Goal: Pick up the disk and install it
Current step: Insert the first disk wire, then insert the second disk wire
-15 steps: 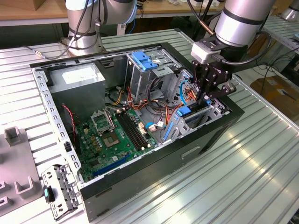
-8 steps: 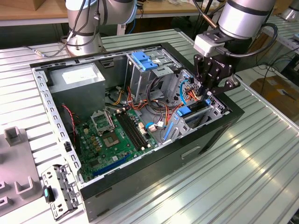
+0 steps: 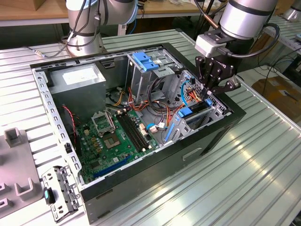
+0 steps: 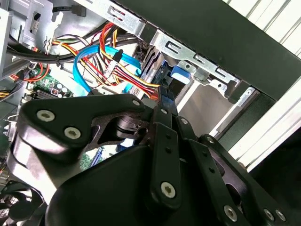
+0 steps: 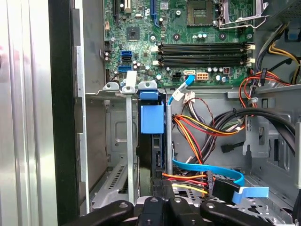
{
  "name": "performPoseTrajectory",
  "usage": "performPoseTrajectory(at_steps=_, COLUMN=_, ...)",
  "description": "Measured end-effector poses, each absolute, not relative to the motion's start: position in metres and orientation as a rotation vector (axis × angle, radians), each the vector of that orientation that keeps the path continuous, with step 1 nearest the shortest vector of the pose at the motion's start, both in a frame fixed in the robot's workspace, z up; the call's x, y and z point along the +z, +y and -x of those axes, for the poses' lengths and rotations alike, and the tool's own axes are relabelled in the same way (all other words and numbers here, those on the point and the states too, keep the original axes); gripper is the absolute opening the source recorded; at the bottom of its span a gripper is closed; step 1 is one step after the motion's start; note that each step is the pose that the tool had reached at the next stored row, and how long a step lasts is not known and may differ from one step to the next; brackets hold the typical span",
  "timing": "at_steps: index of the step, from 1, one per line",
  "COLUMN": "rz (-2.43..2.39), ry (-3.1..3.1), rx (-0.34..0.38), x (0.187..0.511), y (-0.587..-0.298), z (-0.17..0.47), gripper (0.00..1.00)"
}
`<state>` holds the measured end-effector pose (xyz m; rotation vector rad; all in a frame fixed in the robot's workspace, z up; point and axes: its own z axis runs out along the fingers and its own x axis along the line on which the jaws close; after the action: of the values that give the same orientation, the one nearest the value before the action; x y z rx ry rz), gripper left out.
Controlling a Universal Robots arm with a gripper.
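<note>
The disk (image 3: 196, 110) stands on edge in the metal drive cage (image 3: 214, 115) at the exterior view's right side of the open computer case (image 3: 141, 179). Its dark edge (image 5: 158, 155) and blue side rail (image 5: 152, 118) sit between the cage's silver walls. My gripper (image 3: 212, 94) hangs straight above the cage with its black fingers drawn together on the disk's upper edge. In the second wrist view the gripper (image 4: 163, 101) narrows onto the dark disk (image 4: 170, 87) beside the blue rail (image 4: 181, 71). The gripper (image 5: 162, 190) meets the disk's near end in the first wrist view.
Red, yellow and blue cables (image 3: 186, 94) crowd the space next to the cage. A green motherboard (image 3: 117, 136) fills the case floor, a grey power supply (image 3: 77, 80) sits at the back, and a second cage with a blue latch (image 3: 143, 61) stands nearby. A second robot base (image 3: 84, 28) is behind.
</note>
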<state>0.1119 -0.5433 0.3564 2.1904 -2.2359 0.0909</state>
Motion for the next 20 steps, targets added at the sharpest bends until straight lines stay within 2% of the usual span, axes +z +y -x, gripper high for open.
performPoseTrajectory(at_steps=14, rz=-2.19, ry=-2.236, rx=0.091, x=0.357, y=-0.543, z=-0.112, gripper=0.11)
performPoseTrajectory(at_steps=20, rz=-2.188, ry=-2.233, rx=0.083, x=0.377, y=-0.543, z=-0.112, gripper=0.11)
